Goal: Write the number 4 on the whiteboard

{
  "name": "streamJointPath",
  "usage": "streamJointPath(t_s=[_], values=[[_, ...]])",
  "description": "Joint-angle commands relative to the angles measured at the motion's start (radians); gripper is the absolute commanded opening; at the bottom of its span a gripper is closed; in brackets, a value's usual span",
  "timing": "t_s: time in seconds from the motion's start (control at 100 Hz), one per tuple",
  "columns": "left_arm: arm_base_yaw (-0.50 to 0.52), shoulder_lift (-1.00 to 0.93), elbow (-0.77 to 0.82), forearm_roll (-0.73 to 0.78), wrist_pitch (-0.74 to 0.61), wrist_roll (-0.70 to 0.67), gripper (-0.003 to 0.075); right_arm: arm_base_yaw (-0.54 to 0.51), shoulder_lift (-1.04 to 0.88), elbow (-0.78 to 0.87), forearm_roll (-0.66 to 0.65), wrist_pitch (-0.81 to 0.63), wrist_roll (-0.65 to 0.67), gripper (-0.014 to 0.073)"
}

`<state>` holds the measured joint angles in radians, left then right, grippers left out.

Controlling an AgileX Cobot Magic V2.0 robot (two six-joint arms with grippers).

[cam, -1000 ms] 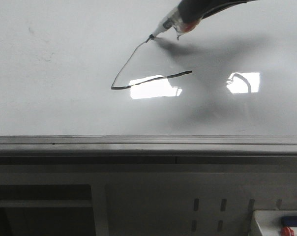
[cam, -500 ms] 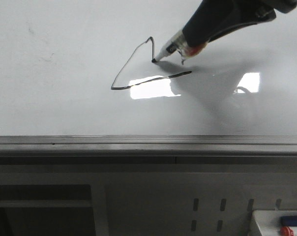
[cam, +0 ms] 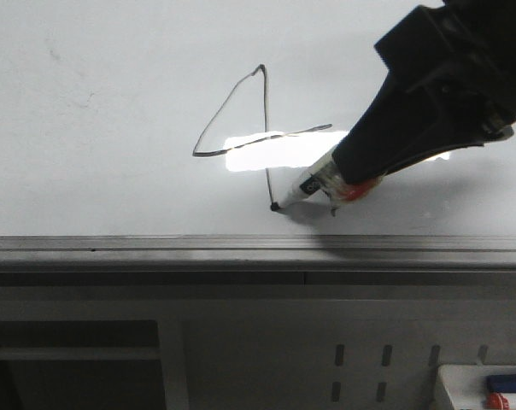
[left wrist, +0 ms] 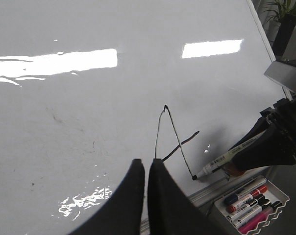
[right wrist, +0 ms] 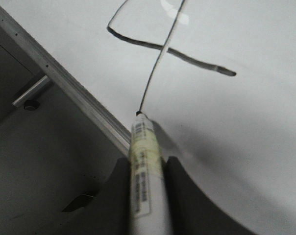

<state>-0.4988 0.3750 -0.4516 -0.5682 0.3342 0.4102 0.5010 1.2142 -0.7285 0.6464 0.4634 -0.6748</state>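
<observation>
The front view looks forward, close over the glossy white-grey whiteboard (cam: 113,102). Both wrist views look down on it, sharing the black hand-drawn number 4 (cam: 249,128).

I saw the number 4 (cam: 266,137) drawn in thin black lines on the glossy white-grey whiteboard (cam: 113,102), whose edge rail (cam: 155,248) was grey. The marker (cam: 313,185) had a white barrel, black tip and red-orange band. Both grippers were black. The tray (left wrist: 251,200) held black, blue, red and pink markers.
</observation>
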Motion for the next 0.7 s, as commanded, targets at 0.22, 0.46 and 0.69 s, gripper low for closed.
streamJointPath(t_s=[0.22, 0.46, 0.69], values=[[0.002, 0.005, -0.029, -0.023, -0.058, -0.007, -0.0020, -0.012, -0.052, -0.090, -0.003, 0.060, 0.001, -0.0051], [0.002, 0.005, -0.029, -0.023, -0.064, -0.007, -0.0020, -0.012, -0.231, -0.436, 0.049, 0.293, -0.018, -0.0051], [0.002, 0.021, -0.078, -0.031, -0.003, 0.044, 0.0017, -0.012, -0.236, -0.527, 0.049, 0.327, -0.068, -0.0051]])
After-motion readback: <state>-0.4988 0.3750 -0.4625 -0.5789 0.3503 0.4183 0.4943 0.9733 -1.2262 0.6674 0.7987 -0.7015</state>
